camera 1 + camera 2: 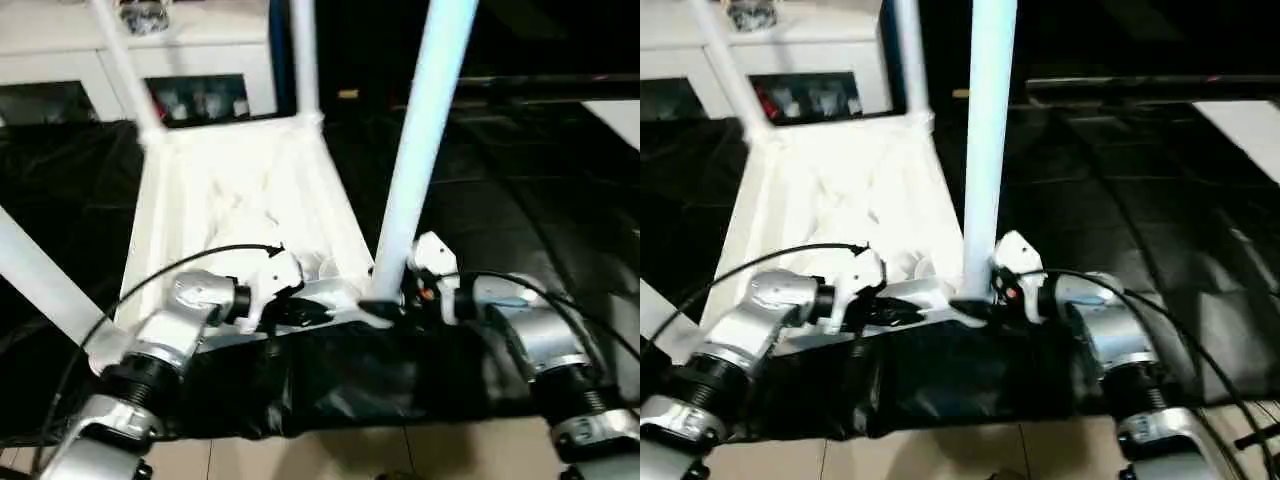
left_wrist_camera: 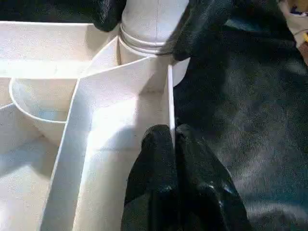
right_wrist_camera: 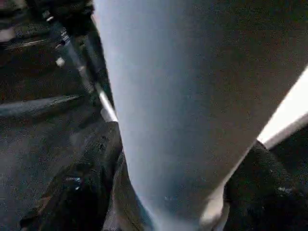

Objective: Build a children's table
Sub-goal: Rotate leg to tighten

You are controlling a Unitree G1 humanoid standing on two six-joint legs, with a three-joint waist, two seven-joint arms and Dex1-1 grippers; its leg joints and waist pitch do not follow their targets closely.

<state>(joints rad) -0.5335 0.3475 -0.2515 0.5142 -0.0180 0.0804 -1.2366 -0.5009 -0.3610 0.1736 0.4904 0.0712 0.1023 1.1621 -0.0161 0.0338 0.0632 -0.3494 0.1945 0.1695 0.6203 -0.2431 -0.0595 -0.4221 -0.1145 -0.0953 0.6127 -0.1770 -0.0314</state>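
On the black-draped worktop, the upturned tabletop (image 1: 235, 200) takes its near-right leg (image 1: 420, 130): the right gripper (image 3: 168, 192) clasps the leg's base at the corner socket (image 2: 144, 48) while the left gripper (image 2: 174, 144) pinches the near rim. Holding the leg upright and pressing straight down should seat it.

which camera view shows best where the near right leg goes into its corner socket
The left wrist view: the leg enters the round socket there, flanked by black fingers. Head views show the leg cut off at the top, its base hidden by the right gripper. Right wrist view shows tube alone.
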